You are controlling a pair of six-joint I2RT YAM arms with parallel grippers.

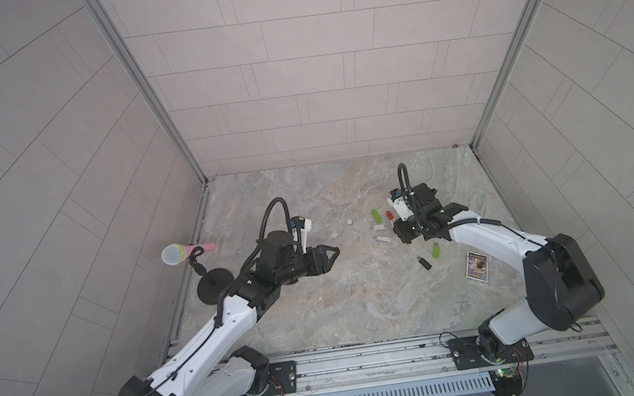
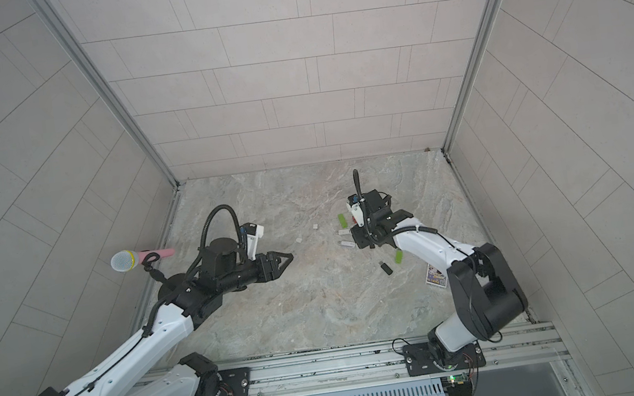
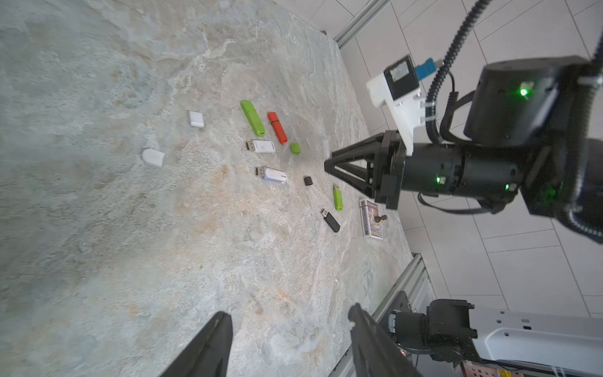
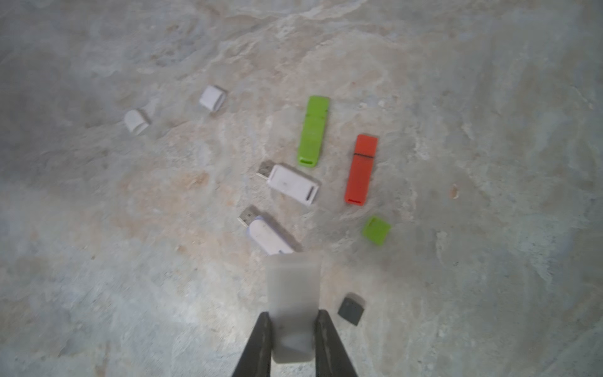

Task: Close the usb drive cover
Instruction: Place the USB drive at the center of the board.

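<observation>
Grasping a translucent cap (image 4: 292,280), the right pincer (image 4: 292,313) is clenching on the cap's sides, both fingers (image 4: 261,339) pressing against it. It is hanging over the right far part of the bench (image 1: 321,309), above a scatter of drives. Whether the cap is touching anything below, I cannot tell.

The left pincer (image 3: 289,313) is standing released, its jaws well apart and holding nothing. It is hovering over the bench left of the scatter and pointing right.

Lying just beside the held cap, with its plug bare, is a lilac-white usb drive (image 4: 267,235). A white usb drive (image 4: 292,184) is lying just beyond it, also uncapped. A capped green drive (image 4: 314,130) and a capped red drive (image 4: 361,169) are lying side by side farther off. Two white caps (image 4: 212,98) (image 4: 137,121) are sitting apart to the left. A loose green cap (image 4: 376,230) and a black cap (image 4: 350,308) are resting near the pincer. Nearer the front, an uncapped green drive (image 3: 338,198) and a black drive (image 3: 331,221) are lying close together, with a card box (image 3: 370,218) to their right.

The bench is showing a mottled stone surface. Pale tiled walls (image 1: 311,64) are enclosing it on three sides. A microphone (image 1: 186,252) is standing at the left edge.
</observation>
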